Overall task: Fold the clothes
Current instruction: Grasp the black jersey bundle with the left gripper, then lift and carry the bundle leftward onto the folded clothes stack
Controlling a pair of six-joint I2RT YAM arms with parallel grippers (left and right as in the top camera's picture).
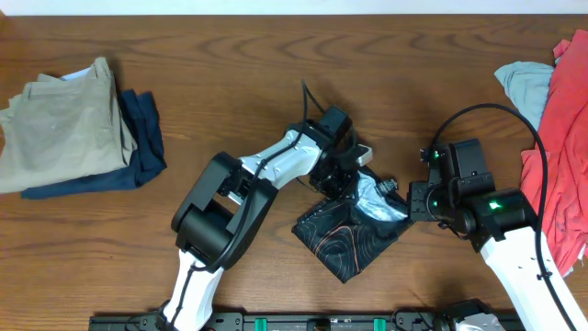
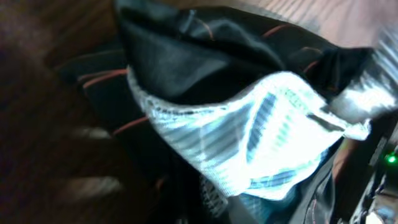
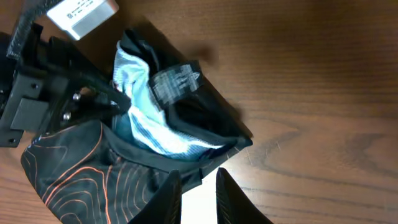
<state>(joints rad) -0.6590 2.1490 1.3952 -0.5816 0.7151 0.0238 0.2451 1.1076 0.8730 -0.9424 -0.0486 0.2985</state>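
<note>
The left arm grips the bunched jersey at mid-tabletop

The black jersey (image 1: 344, 230) with thin orange contour lines lies crumpled near the middle of the tabletop (image 1: 276, 55), its pale striped lining turned up. The left gripper (image 1: 342, 175) sits at its far edge, jaws shut on a raised fold of it. The right gripper (image 1: 411, 204) hovers above its right corner, jaws part open and empty. Folded khaki trousers (image 1: 55, 119) rest on a navy garment (image 1: 142, 138) at the far left. A red garment (image 1: 565, 138) and a pale blue one (image 1: 528, 83) are heaped at the right edge
</note>
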